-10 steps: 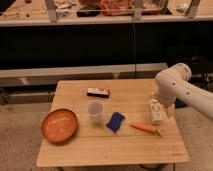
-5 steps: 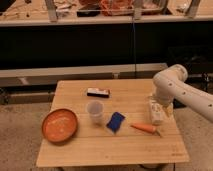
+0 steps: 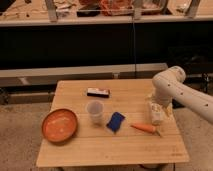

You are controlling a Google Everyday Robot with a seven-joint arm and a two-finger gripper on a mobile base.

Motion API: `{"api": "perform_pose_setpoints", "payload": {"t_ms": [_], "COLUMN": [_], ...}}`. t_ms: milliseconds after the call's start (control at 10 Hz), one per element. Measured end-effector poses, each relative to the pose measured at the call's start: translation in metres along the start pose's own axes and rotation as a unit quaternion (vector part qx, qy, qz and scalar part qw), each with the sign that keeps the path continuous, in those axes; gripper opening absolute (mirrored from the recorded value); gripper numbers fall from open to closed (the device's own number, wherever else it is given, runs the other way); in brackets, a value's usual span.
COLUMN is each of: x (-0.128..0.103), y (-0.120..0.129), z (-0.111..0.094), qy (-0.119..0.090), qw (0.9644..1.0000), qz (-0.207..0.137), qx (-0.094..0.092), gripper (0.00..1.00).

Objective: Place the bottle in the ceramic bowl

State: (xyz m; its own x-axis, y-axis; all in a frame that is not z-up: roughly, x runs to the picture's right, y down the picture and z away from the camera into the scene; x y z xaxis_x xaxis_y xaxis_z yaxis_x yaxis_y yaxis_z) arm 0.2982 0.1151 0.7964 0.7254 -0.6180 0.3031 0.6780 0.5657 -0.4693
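The bowl (image 3: 60, 125) sits nearest, left of the cup (image 3: 95, 111) and a little forward of it. It is wide, shallow and orange-red, with a paler speckled inside. Right of the cup lie a blue object (image 3: 116, 121) (just beside it) and then a carrot (image 3: 145, 128). Farther right of the cup, near the table (image 3: 110, 150) edge, the bottle (image 3: 156, 116) lies on its side, small and whitish. Its cap and label are hard to make out against the pale arm (image 3: 172, 85) above. The gripper (image 3: 156, 107) hangs at the bottle's top, jaws spread wide; whether they touch it I cannot tell. Behind the cup lies a dark bar (image 3: 98, 92). The arm is cut off at the right edge.
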Motion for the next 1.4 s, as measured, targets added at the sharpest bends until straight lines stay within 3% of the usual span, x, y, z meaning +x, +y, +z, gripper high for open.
{"api": "perform_pose_setpoints", "payload": {"t_ms": [800, 1400], "x": [0.003, 0.006], "y": [-0.002, 0.003], "z": [0.041, 0.068], "qy": [-0.007, -0.014], "qw": [0.9964, 0.9926], "qz": [-0.084, -0.120], "qx": [0.000, 0.006], "gripper": [0.80, 0.80]}}
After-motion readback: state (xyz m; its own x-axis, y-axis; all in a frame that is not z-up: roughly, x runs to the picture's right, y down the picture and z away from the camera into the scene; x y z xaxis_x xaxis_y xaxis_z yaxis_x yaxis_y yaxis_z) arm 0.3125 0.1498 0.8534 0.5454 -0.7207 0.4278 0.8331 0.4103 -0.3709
